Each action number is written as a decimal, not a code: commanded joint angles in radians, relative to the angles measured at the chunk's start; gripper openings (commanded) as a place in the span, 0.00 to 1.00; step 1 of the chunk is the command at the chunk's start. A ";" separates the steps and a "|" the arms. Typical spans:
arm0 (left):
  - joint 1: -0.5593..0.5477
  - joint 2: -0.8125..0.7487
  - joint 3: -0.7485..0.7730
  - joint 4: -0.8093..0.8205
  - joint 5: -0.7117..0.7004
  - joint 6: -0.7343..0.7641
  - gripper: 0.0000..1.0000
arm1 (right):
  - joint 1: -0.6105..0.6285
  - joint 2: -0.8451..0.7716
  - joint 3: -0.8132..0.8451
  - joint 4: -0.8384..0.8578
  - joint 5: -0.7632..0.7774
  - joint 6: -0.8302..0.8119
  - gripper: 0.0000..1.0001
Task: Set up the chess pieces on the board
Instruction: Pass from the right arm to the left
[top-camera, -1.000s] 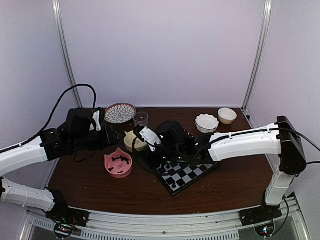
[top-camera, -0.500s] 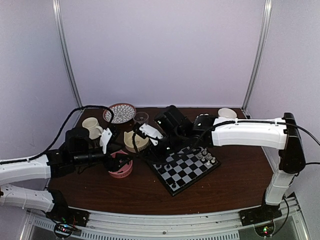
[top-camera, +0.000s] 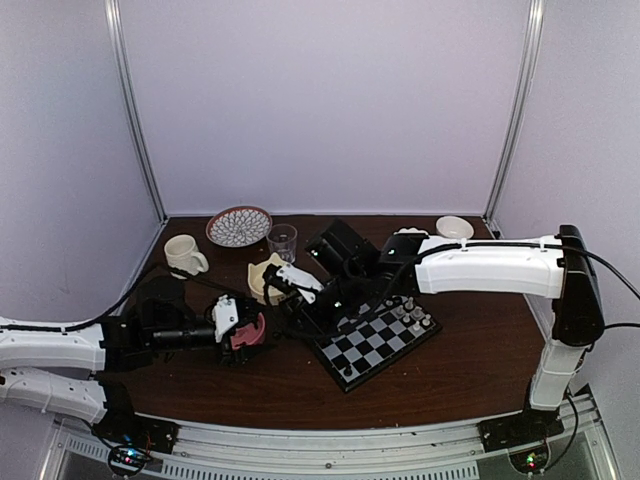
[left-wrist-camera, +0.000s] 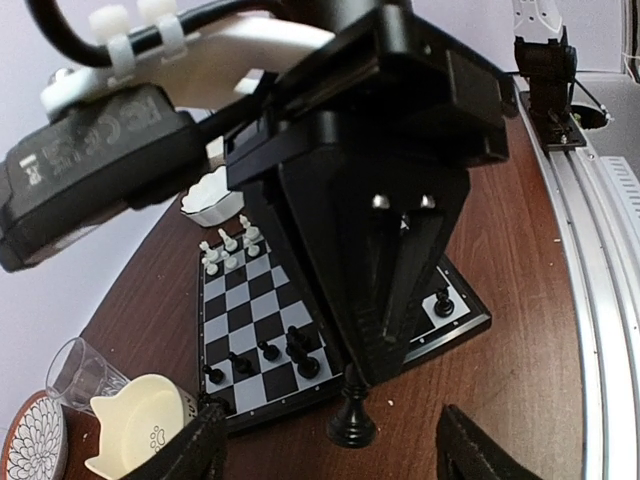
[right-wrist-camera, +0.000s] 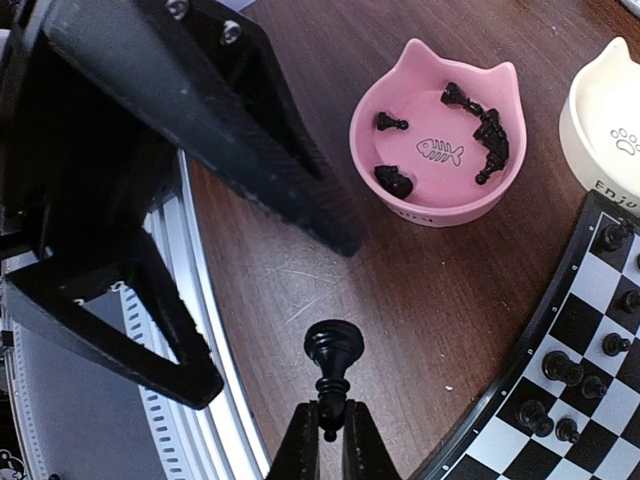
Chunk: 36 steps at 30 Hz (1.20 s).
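One black chessman (right-wrist-camera: 331, 365) sits clenched in the right gripper (right-wrist-camera: 329, 415) jaws, just off the board (top-camera: 385, 352) over the bench; left gripper (left-wrist-camera: 330, 455) has moved in toward the piece beside the pink bowl (right-wrist-camera: 375, 130), jaws spread, so a handover likely follows

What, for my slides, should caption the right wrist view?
Right gripper pinching a black chess piece beside the board, near the pink cat-eared bowl.

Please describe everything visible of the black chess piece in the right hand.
The black chess piece is small and glossy, plastic by its look, with a wide round base and a narrow stem. The right hand pinches its top, base downward. It is upright over the brown table, just outside the board, near the pink bowl.
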 joint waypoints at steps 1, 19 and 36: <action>-0.002 0.025 -0.028 0.094 -0.009 0.069 0.72 | -0.003 -0.005 -0.003 0.033 -0.083 0.019 0.00; -0.003 0.072 -0.008 0.079 0.014 0.076 0.43 | -0.003 -0.012 -0.023 0.098 -0.103 0.060 0.00; -0.003 0.050 -0.008 0.067 0.009 0.081 0.32 | -0.014 -0.026 -0.047 0.112 -0.067 0.065 0.00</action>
